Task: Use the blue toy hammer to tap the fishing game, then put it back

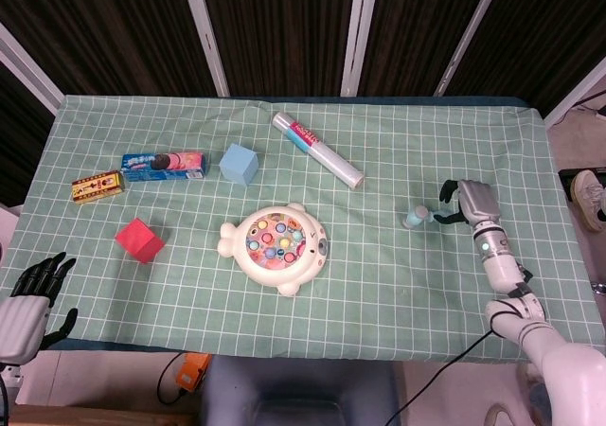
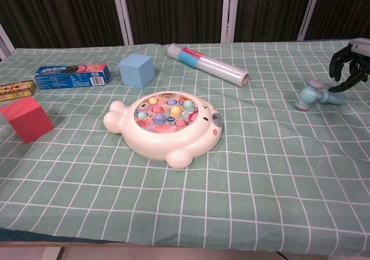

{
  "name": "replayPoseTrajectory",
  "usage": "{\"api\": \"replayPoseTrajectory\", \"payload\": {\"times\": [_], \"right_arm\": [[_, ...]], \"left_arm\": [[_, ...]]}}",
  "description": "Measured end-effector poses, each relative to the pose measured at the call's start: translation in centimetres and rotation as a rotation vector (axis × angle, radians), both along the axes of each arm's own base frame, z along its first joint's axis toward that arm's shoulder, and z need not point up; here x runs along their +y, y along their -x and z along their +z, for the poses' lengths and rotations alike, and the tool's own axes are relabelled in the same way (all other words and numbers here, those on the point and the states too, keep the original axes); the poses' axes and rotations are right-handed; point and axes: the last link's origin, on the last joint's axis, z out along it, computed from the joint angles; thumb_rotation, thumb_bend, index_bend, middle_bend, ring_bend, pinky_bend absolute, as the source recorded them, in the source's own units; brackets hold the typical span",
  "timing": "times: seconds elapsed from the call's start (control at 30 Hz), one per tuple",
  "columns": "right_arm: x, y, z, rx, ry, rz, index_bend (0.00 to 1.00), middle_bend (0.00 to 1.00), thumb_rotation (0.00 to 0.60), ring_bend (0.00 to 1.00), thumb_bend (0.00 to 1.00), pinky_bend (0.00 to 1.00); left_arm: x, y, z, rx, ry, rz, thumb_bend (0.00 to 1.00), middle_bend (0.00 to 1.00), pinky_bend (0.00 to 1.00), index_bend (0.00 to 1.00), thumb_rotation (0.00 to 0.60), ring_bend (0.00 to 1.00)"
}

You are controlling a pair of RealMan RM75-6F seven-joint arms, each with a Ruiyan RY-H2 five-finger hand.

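Note:
The blue toy hammer [image 1: 417, 218] [image 2: 317, 95] lies on the green checked cloth at the right side of the table, its head pointing left. My right hand [image 1: 466, 204] [image 2: 350, 67] hovers just right of its handle, fingers spread, holding nothing. The white fish-shaped fishing game [image 1: 275, 248] [image 2: 166, 127] sits mid-table, well left of the hammer. My left hand [image 1: 30, 296] hangs off the table's front left corner, fingers apart and empty; only the head view shows it.
A clear film roll [image 1: 317, 149] [image 2: 207, 63] lies behind the game. Further left are a light blue cube [image 1: 239, 164] [image 2: 137, 69], a cookie box [image 1: 163, 166] [image 2: 70, 75], a small yellow box [image 1: 98, 186] [image 2: 14, 89] and a red cube [image 1: 139, 239] [image 2: 24, 118].

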Motion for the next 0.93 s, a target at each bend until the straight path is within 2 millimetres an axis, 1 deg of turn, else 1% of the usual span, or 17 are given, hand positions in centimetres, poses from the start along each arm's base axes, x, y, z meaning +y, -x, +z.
{"api": "replayPoseTrajectory", "payload": {"times": [0.13, 0.2, 0.27, 0.3, 0.33, 0.37, 0.4, 0.43, 0.47, 0.53, 0.57, 0.6, 0.67, 0.7, 0.8, 0.87, 0.93], "right_arm": [[0.3, 0.0, 0.9, -0.008, 0.023, 0.027, 0.65, 0.63, 0.6, 0.73, 0.31, 0.75], [0.6, -0.2, 1.4, -0.012, 0.038, 0.049, 0.61, 0.6, 0.6, 0.69, 0.31, 0.72], [1.1, -0.4, 1.8, -0.016, 0.054, 0.079, 0.51, 0.49, 0.6, 0.56, 0.3, 0.6], [1.5, -0.6, 2.1, -0.018, 0.064, 0.105, 0.39, 0.37, 0.6, 0.4, 0.29, 0.45], [2.0, -0.8, 2.4, -0.018, 0.071, 0.127, 0.27, 0.26, 0.6, 0.27, 0.28, 0.33], [2.6, -1.0, 2.6, -0.015, 0.077, 0.151, 0.17, 0.17, 0.6, 0.17, 0.27, 0.23], [3.5, -1.2, 3.0, -0.007, 0.085, 0.184, 0.1, 0.11, 0.6, 0.12, 0.27, 0.16], [4.4, -1.4, 3.2, 0.002, 0.089, 0.206, 0.05, 0.06, 0.6, 0.07, 0.26, 0.11], [5.3, -1.6, 3.3, 0.014, 0.089, 0.224, 0.02, 0.03, 0.6, 0.04, 0.26, 0.07], [8.1, -2.2, 3.2, 0.05, 0.082, 0.256, 0.0, 0.0, 0.6, 0.01, 0.24, 0.03], [9.5, -2.6, 3.1, 0.068, 0.081, 0.269, 0.0, 0.0, 0.6, 0.0, 0.23, 0.02], [11.6, -3.2, 3.1, 0.094, 0.088, 0.286, 0.0, 0.0, 0.6, 0.0, 0.23, 0.02], [14.9, -4.1, 3.4, 0.13, 0.121, 0.304, 0.0, 0.0, 0.6, 0.0, 0.23, 0.01], [17.0, -4.5, 3.9, 0.152, 0.157, 0.304, 0.0, 0.0, 0.6, 0.0, 0.23, 0.01], [21.5, -4.7, 5.5, 0.19, 0.256, 0.254, 0.0, 0.0, 0.6, 0.0, 0.22, 0.0], [22.9, -4.6, 6.3, 0.207, 0.293, 0.232, 0.0, 0.0, 0.6, 0.0, 0.22, 0.0], [23.5, -4.3, 6.9, 0.222, 0.299, 0.223, 0.0, 0.0, 0.6, 0.0, 0.22, 0.0]], "left_arm": [[-0.1, -0.1, 0.0, -0.002, 0.0, -0.004, 0.42, 0.0, 0.11, 0.0, 0.6, 0.0], [-0.1, -0.1, 0.1, -0.003, -0.002, -0.007, 0.42, 0.0, 0.11, 0.0, 0.6, 0.0], [-0.2, -0.1, 0.2, -0.004, -0.008, -0.01, 0.42, 0.0, 0.11, 0.0, 0.6, 0.0], [-0.2, -0.1, 0.2, -0.003, -0.011, -0.01, 0.42, 0.0, 0.11, 0.0, 0.6, 0.0], [-0.2, -0.1, 0.3, -0.003, -0.015, -0.012, 0.42, 0.0, 0.11, 0.0, 0.6, 0.0], [-0.1, -0.1, 0.3, -0.002, -0.021, -0.013, 0.42, 0.0, 0.11, 0.0, 0.6, 0.0], [-0.1, -0.1, 0.3, -0.001, -0.025, -0.014, 0.42, 0.0, 0.11, 0.0, 0.6, 0.0], [-0.1, -0.1, 0.3, 0.0, -0.027, -0.015, 0.42, 0.0, 0.11, 0.0, 0.6, 0.0], [-0.1, -0.1, 0.3, 0.001, -0.028, -0.015, 0.42, 0.0, 0.11, 0.0, 0.6, 0.0], [-0.1, -0.1, 0.3, 0.002, -0.026, -0.017, 0.42, 0.0, 0.11, 0.0, 0.6, 0.0], [-0.1, -0.1, 0.2, 0.003, -0.024, -0.018, 0.42, 0.0, 0.1, 0.0, 0.6, 0.0], [-0.2, -0.1, 0.2, 0.003, -0.023, -0.02, 0.42, 0.0, 0.1, 0.0, 0.6, 0.0], [-0.2, -0.2, 0.2, 0.004, -0.023, -0.024, 0.42, 0.0, 0.1, 0.0, 0.6, 0.0], [-0.2, -0.2, 0.2, 0.004, -0.023, -0.026, 0.42, 0.0, 0.1, 0.0, 0.6, 0.0], [-0.4, -0.3, 0.2, 0.0, -0.024, -0.033, 0.42, 0.0, 0.1, 0.0, 0.6, 0.0], [-0.4, -0.3, 0.3, -0.002, -0.029, -0.034, 0.42, 0.0, 0.1, 0.0, 0.6, 0.0], [-0.4, -0.3, 0.3, -0.002, -0.03, -0.032, 0.42, 0.0, 0.1, 0.0, 0.6, 0.0]]}}
